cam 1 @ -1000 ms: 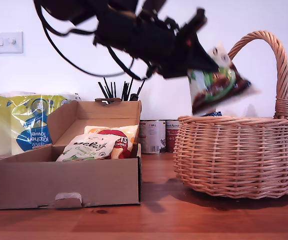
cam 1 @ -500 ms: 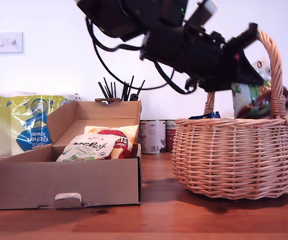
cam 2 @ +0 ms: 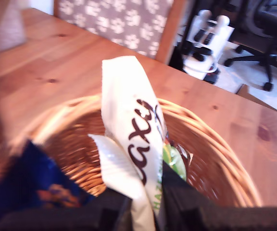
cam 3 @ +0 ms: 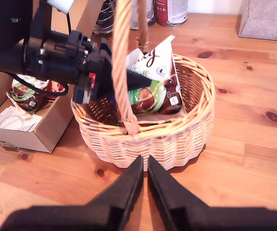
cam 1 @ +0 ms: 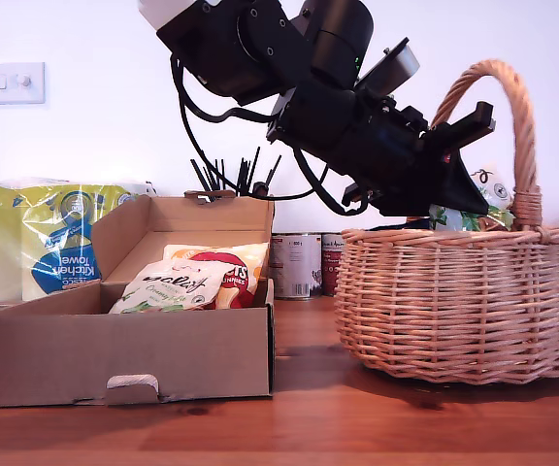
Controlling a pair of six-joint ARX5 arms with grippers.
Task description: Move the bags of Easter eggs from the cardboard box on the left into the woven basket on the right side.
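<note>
The first gripper (cam 1: 469,199) reaches over the rim of the woven basket (cam 1: 454,301) and pinches a white-green Galaxy bag (cam 2: 136,139) between its jaws; the bag hangs inside the basket, beside a dark blue bag (cam 2: 30,192). The step in hand seems to be the drop. Next the jaws should open, then the arm should lift clear of the handle (cam 1: 517,126). The second gripper (cam 3: 143,168) hovers above the basket with its jaws nearly together and nothing between them. Two more bags (cam 1: 197,277) lie in the cardboard box (cam 1: 134,364).
</note>
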